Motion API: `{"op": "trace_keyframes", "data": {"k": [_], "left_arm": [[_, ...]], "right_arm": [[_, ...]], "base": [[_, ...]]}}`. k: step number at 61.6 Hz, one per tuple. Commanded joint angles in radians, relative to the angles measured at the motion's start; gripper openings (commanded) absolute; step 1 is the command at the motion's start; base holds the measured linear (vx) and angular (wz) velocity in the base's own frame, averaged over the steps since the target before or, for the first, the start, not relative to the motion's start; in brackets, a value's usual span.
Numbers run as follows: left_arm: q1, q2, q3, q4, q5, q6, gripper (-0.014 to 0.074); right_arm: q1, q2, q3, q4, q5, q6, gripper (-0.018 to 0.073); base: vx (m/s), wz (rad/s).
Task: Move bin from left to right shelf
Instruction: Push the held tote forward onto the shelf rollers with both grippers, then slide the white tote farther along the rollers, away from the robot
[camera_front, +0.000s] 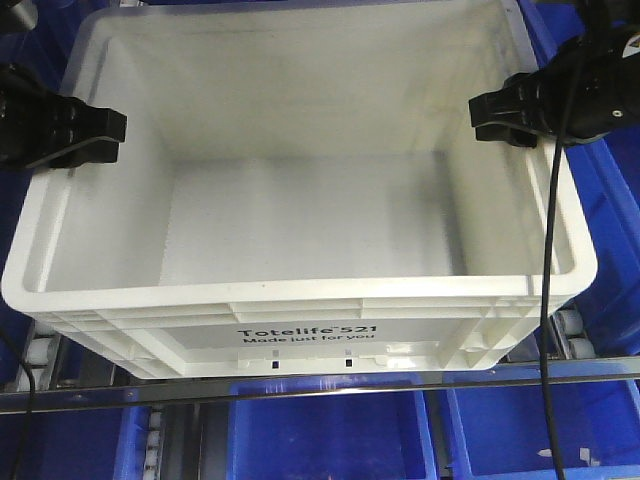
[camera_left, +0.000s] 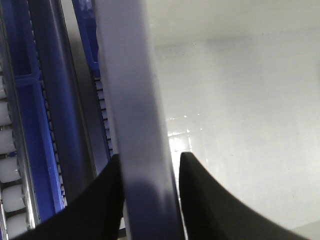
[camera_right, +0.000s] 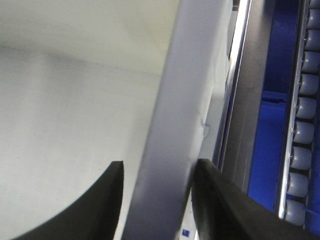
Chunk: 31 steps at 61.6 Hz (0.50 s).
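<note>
White plastic, ribbed under its rim, the bin (camera_front: 300, 300) fills the middle of the front view, held in the air above the shelf's metal rail (camera_front: 120, 392) with blue bins (camera_front: 330, 440) below and on both sides; the left end effector (camera_front: 112, 135) bites the side wall at 9 o'clock and the right end effector (camera_front: 482, 112) at 2 o'clock; each is closed narrow on the rim, one black finger (camera_left: 95, 205) inside the wall and one outside in the wrist views; the step in hand seems to be the lowering of the raised bin onto the shelf; done well, both arms sink together and level, since the holds are not quite opposite and the bin may twist; its base should pass above the rollers (camera_right: 302, 130) before coming down; go slowly, as smooth plastic may slip from a pinch.
</note>
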Motion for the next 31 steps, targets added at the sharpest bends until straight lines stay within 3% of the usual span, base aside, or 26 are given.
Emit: {"op": "trace_keyframes", "data": {"k": [1,27,31], "left_arm": [[-0.005,-0.028,-0.034,-0.066,-0.088,0.033,-0.0008],[-0.005,0.039,-0.034,-0.064,-0.174,0.036,-0.0008],[-0.005,0.058,-0.034,-0.043,-0.227,0.036,-0.0008]], "right_arm": [[-0.007,-0.01,-0.037,-0.013,-0.167,-0.035,-0.0004],[-0.007,0.077,-0.037,-0.033,-0.304,-0.045,-0.0004],[-0.007,0.105,-0.037,-0.033,-0.337,-0.045,-0.0004]], "base": [[0.0,0.0],[0.0,0.0],[0.0,0.0]]}}
